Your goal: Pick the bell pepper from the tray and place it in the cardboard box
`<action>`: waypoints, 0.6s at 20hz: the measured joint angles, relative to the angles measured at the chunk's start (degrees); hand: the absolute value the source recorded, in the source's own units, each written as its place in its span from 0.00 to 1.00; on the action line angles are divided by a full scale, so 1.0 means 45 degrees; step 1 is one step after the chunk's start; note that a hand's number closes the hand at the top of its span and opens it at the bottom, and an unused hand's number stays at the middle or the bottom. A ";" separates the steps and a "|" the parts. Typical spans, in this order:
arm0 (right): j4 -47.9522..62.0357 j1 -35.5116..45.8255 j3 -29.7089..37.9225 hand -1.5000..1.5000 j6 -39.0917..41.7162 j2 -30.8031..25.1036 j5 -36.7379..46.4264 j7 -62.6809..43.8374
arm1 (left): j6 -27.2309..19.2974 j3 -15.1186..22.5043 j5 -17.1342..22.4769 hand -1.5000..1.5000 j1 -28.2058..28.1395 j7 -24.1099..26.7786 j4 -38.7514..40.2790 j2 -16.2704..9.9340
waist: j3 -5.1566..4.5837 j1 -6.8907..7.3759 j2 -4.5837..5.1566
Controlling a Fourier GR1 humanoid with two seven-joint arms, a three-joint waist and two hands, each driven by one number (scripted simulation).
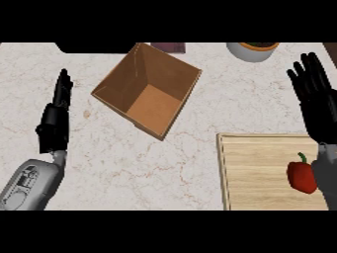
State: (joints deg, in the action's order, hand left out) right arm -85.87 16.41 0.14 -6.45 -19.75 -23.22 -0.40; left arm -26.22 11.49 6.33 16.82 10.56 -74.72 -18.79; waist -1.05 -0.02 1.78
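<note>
- Nothing is done yet: your red bell pepper (301,176) lies on the wooden tray (255,173)
- The cardboard box (147,89) holds nothing
- Your right hand (320,101) and left hand (56,118) are both open, fingers straight

The white marble counter top with faint brownish veins (149,163) fills most of the view. At its far edge, toward the right, stands a round white pot with an orange inner rim and dark contents (252,50), cut off by the upper border. Left of that pot, also at the counter's far edge, lies a small dark maroon flat object (169,47), only partly visible. Further left along the same edge sits a black shape (94,47), too cropped to identify.
</note>
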 measured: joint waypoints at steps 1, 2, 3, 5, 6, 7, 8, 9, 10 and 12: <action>-0.0227 -0.0070 0.0121 0.00 -0.0139 -0.0217 0.0108 -0.0190 | 0.0109 0.0044 -0.0027 0.50 -0.0102 0.0104 0.0029 0.0009 | 0.0050 -0.0028 -0.0089; -0.0521 -0.0205 0.0286 0.00 -0.0337 -0.0541 0.0317 -0.0314 | 0.0372 0.0068 -0.0009 0.50 -0.0124 0.0066 -0.0034 -0.0176 | 0.0085 -0.0093 -0.0183; -0.0830 -0.0311 0.0544 0.00 -0.0513 -0.1017 0.0544 -0.0465 | 0.0641 0.0166 -0.0029 0.50 -0.0169 0.0023 -0.0128 -0.0367 | 0.0110 -0.0212 -0.0285; -0.1460 -0.0475 0.1229 0.00 -0.0921 -0.2110 0.1099 -0.0659 | 0.1228 0.0310 -0.0091 0.50 -0.0267 0.0074 -0.0231 -0.0863 | 0.0126 -0.0585 -0.0488; -0.1708 -0.0566 0.1648 0.00 -0.1105 -0.2721 0.1407 -0.0716 | 0.1553 0.0394 -0.0118 0.50 -0.0305 0.0069 -0.0318 -0.1141 | 0.0129 -0.0800 -0.0594; -0.1654 -0.0987 0.1708 0.00 -0.1053 -0.3479 0.2032 -0.0886 | 0.1789 0.0524 -0.0132 0.50 -0.0358 0.0050 -0.0380 -0.1256 | 0.0105 -0.1042 -0.0626; -0.1669 -0.1431 0.1885 0.00 -0.1074 -0.4120 0.2516 -0.1057 | 0.2085 0.0611 -0.0073 0.50 -0.0417 0.0002 -0.0454 -0.1393 | 0.0114 -0.1199 -0.0649; -0.1805 -0.1897 0.2137 0.00 -0.1094 -0.4651 0.2842 -0.1219 | 0.2432 0.0725 -0.0010 0.50 -0.0541 -0.0032 -0.0590 -0.1562 | 0.0130 -0.1264 -0.0678; -0.2069 -0.2430 0.2425 0.00 -0.1112 -0.5062 0.3079 -0.1287 | 0.2775 0.0788 0.0093 0.50 -0.0629 -0.0089 -0.0762 -0.1733 | 0.0147 -0.1279 -0.0693; -0.2817 -0.3670 0.2945 0.00 -0.1066 -0.5647 0.3503 -0.1213 | 0.3329 0.0841 0.0274 0.50 -0.0888 -0.0097 -0.1138 -0.2046 | 0.0174 -0.1207 -0.0699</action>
State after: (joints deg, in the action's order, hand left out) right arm -98.55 -0.11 13.39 -11.25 -45.16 -7.46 -5.86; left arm -11.24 15.27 7.56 12.82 10.12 -79.84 -28.00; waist -0.26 -5.45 -1.36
